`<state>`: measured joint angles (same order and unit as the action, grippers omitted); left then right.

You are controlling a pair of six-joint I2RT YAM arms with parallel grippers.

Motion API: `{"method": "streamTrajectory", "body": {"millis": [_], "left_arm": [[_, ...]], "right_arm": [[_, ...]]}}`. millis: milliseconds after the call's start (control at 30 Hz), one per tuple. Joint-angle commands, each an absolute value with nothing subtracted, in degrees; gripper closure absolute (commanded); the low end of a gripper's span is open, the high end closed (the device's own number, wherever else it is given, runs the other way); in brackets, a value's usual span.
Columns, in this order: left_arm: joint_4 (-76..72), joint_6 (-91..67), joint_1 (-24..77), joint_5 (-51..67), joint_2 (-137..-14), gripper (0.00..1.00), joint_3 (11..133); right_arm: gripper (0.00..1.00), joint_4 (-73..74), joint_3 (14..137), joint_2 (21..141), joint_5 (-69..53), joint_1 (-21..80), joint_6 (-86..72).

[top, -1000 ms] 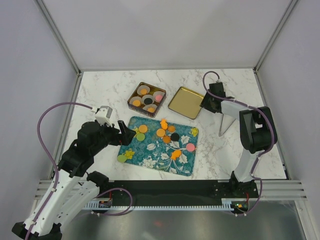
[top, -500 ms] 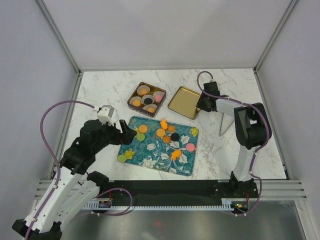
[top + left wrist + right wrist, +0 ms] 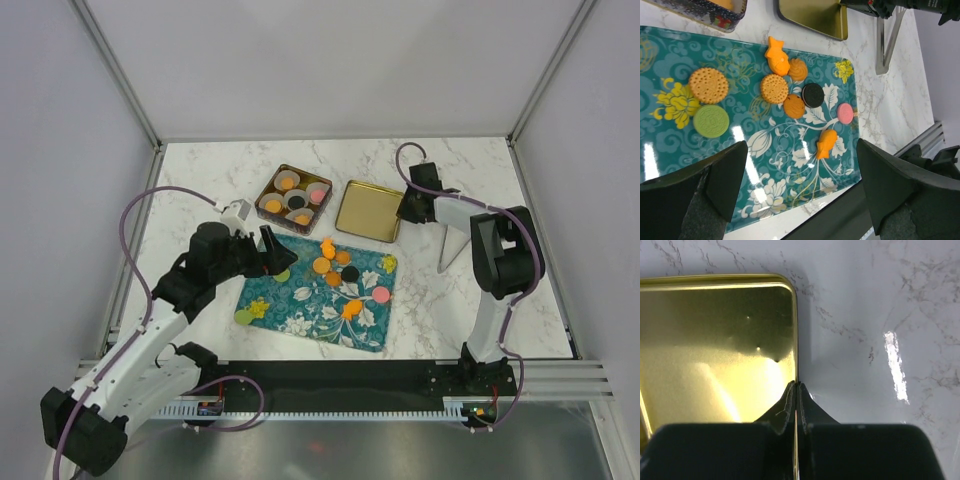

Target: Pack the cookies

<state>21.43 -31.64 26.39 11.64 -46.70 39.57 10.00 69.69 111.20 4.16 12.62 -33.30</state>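
1. Left gripper (image 3: 801,152): the jaws are spread wide with nothing between them. It is held over the left half of the tray, and both fingers (image 3: 722,175) are clear of the cookies.
2. Green cookie, stray (image 3: 243,316): one disc at the tray's near-left edge. It rests on the tray, not on the marble.
3. Tray (image 3: 300,305): rectangular, teal with a floral pattern, lying flat on the marble table (image 3: 200,180) just in front of the tin.
4. Cookies (image 3: 774,88), loose on the tray:
   - We count two round orange biscuits, a second green disc (image 3: 711,120), and two orange swirled pieces.
   - There are also two orange fish-shaped pieces (image 3: 777,55), one black sandwich cookie (image 3: 813,94) and one pink cookie (image 3: 845,113).
   - Most cluster in the middle of the tray, some of them touching. The pink one lies apart, towards the right edge.
5. Square tin (image 3: 308,174): open, with dark patterned sides, at the far side of the tray. It holds white paper cups (image 3: 326,190), each with a cookie inside: three orange, one black and one pink.
6. Tin lid (image 3: 365,210): gold, lying inner side up on the marble, just right of the tin and apart from it.
7. Right gripper (image 3: 796,390): the jaws are pinched together on the lid's right-hand rim, one finger inside the lip and one outside.
8. Grey metal tongs (image 3: 450,250): lie on the marble to the right of the lid, beside the right arm.
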Motion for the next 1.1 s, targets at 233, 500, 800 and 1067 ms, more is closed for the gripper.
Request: {"method": "streamTrajectory", "body": {"millis": [233,500,800,1067], "left_arm": [[0.62,-37.36,27.25,14.50,-63.43,0.03,44.63],[-4.91,-36.12,27.25,16.07,-77.95,0.03,56.24],[-6.24,-36.03,26.63,17.58,-85.07,0.02,62.84],[-6.59,-38.58,26.54,20.74,-86.57,0.11,64.51]], "right_arm": [[1.00,12.65,71.98,99.86,-3.51,8.88,-31.64],[1.00,15.29,70.58,92.30,-7.99,13.00,-31.38],[1.00,16.35,68.64,86.23,-13.01,17.57,-31.82],[1.00,17.48,68.82,83.67,-16.17,20.30,-31.38]]}}
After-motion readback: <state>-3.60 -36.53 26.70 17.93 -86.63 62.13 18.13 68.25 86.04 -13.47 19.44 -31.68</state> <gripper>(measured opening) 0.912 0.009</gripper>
